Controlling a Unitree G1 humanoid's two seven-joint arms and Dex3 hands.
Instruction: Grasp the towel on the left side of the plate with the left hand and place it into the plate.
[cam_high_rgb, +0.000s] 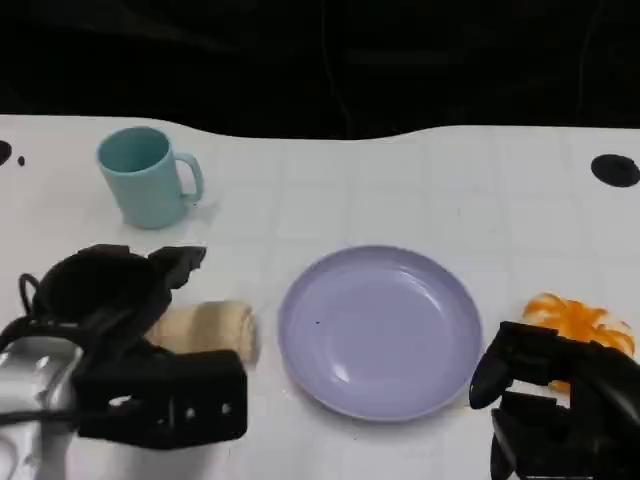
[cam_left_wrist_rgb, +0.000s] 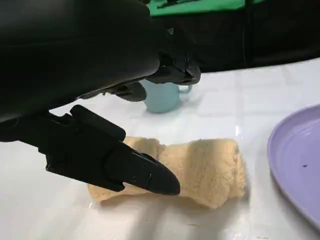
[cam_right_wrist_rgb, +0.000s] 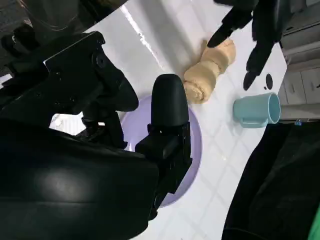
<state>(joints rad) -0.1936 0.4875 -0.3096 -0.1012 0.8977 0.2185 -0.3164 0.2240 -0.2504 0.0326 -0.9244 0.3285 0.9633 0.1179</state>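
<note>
A rolled tan towel lies on the white table just left of the lavender plate. My left hand hovers over the towel's left end with its fingers apart, holding nothing. In the left wrist view one finger reaches low in front of the towel and the others arch above it. The right wrist view shows the towel with the left hand's fingertips over it. My right hand rests empty by the plate's right rim, fingers apart.
A teal mug stands at the back left, behind the towel. An orange object lies right of the plate, just beyond my right hand. A black round mark sits near the table's far right edge.
</note>
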